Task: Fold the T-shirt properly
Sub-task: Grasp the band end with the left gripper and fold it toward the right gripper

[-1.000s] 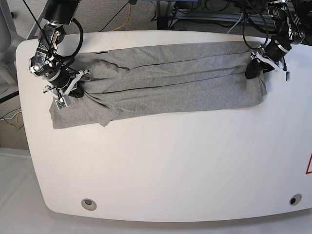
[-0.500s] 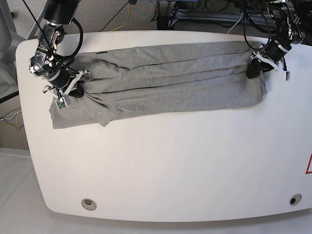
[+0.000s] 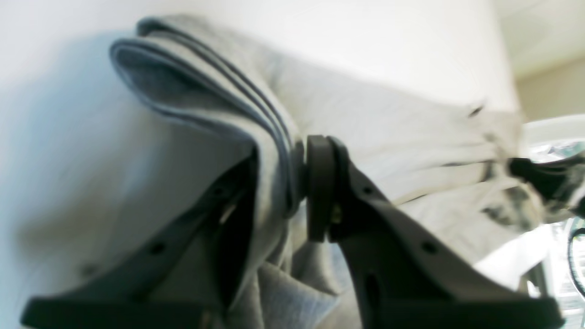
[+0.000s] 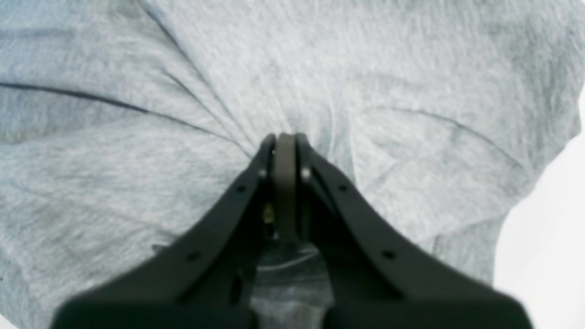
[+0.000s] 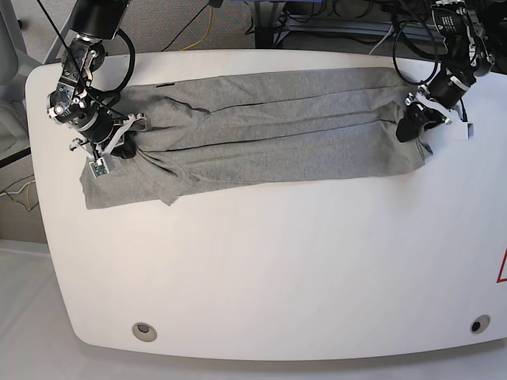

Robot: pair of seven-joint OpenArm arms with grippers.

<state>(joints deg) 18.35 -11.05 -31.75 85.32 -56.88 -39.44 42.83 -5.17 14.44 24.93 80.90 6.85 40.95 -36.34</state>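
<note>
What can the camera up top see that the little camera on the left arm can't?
Only the base view shows the whole grey T-shirt stretched in a long band across the white table, with the right gripper pinching one end.

Only the left wrist view shows the stacked fabric edges up close, squeezed between the left gripper and its dark fingers.

Both show the T-shirt, the table, and the left gripper shut on the shirt's other end.
</note>
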